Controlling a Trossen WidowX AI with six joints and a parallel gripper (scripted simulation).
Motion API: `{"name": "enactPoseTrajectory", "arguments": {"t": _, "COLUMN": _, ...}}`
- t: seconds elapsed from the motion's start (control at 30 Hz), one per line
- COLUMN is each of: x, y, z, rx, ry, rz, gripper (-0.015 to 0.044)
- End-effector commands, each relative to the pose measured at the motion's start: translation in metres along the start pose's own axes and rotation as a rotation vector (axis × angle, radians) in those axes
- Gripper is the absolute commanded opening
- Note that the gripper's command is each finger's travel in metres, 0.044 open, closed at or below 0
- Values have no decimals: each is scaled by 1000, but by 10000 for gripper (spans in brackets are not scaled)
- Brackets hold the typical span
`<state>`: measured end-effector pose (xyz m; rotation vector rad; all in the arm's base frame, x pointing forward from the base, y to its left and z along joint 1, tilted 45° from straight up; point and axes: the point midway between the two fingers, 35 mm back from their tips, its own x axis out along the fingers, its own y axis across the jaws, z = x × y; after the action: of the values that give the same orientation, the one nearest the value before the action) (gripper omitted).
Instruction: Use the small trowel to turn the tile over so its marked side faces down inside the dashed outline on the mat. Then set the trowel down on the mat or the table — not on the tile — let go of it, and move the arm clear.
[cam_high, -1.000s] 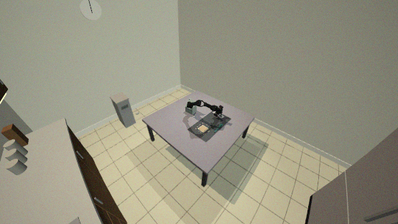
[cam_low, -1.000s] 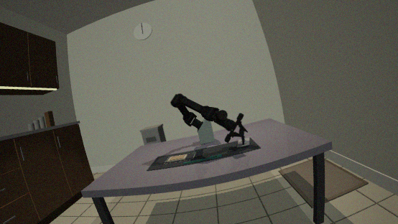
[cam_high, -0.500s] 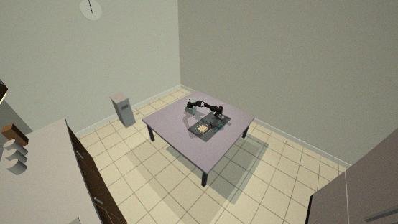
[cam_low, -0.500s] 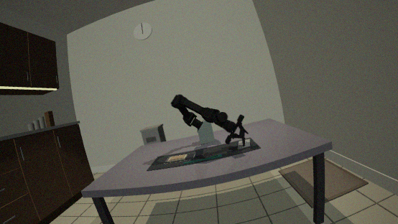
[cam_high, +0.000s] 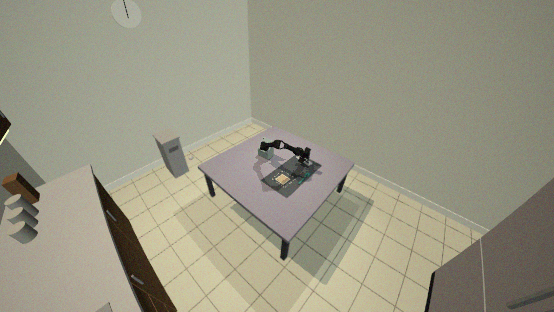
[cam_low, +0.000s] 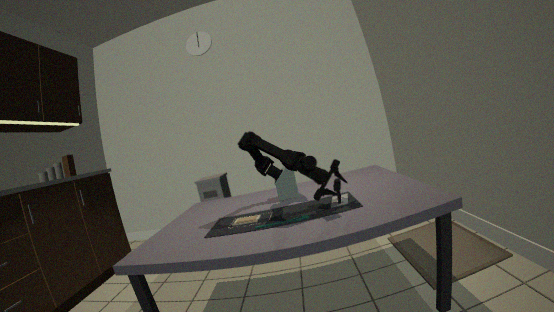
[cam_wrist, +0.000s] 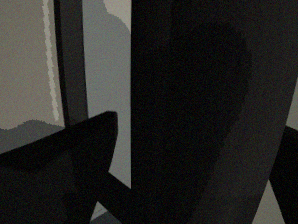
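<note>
The tan tile (cam_high: 282, 178) (cam_low: 246, 220) lies flat on the dark mat (cam_high: 287, 193) (cam_low: 215, 233), with white dashes around it; its marks are too small to read. My gripper (cam_high: 306, 156) (cam_low: 340, 187) is open at the mat's other end, away from the tile. The trowel's dark handle (cam_low: 337, 186) (cam_wrist: 185, 100) stands upright between the parted fingers and fills much of the wrist view. Its pale blade (cam_low: 340, 198) is low at the mat there. Whether the blade rests fully on the mat, and whether a finger touches the handle, I cannot tell.
A teal strip (cam_high: 304, 176) (cam_low: 292, 220) lies along the mat's edge between the tile and the gripper. The arm's pale base block (cam_high: 266, 152) (cam_low: 287, 186) stands behind the mat on the purple table (cam_high: 280, 215) (cam_low: 180, 250).
</note>
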<state>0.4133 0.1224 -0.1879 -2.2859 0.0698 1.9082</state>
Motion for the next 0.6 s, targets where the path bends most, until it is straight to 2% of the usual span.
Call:
{"name": "enactPoseTrajectory", "arguments": {"t": 0.0, "x": -8, "y": -1, "z": -1, "rx": -5, "ry": 1, "rz": -3, "gripper": 300}}
{"name": "enactPoseTrajectory", "arguments": {"t": 0.27, "x": -55, "y": 0, "z": 0, "rx": 0, "ry": -2, "rz": 1, "gripper": 300}}
{"name": "enactPoseTrajectory", "arguments": {"t": 0.43, "x": -61, "y": -1, "z": 1, "rx": 0, "ry": -2, "rz": 1, "gripper": 300}}
{"name": "enactPoseTrajectory", "arguments": {"t": 0.57, "x": -104, "y": -29, "z": 20, "rx": 1, "ry": 2, "rz": -2, "gripper": 300}}
